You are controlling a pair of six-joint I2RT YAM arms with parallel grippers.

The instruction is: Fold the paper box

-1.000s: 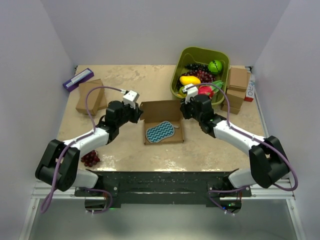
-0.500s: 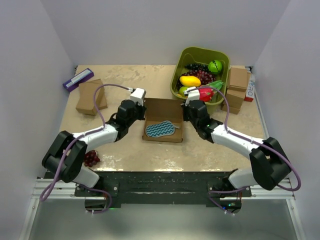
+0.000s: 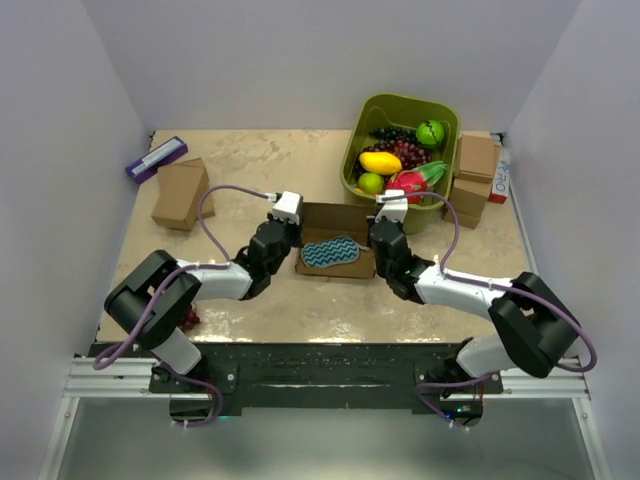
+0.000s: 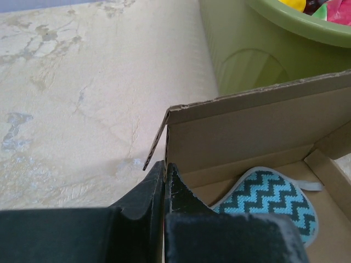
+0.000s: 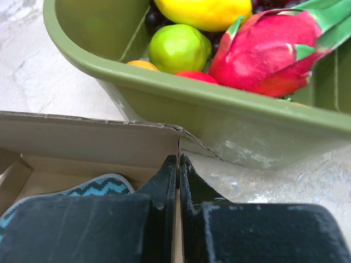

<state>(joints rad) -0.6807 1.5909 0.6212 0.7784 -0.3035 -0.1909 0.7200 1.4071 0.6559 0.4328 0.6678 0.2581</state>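
Though open, one paper box (brown)

Just ahead of the right hand, the green bin stands close behind the paper box, leaving only a thin strip of bench between. Ahead and left of the left hand, the bench lies open.

Only legible text: "PRO", letters running vertically on the white-and-red box at the right edge of the table. The purple box at the far-left corner has a label, too small to read.
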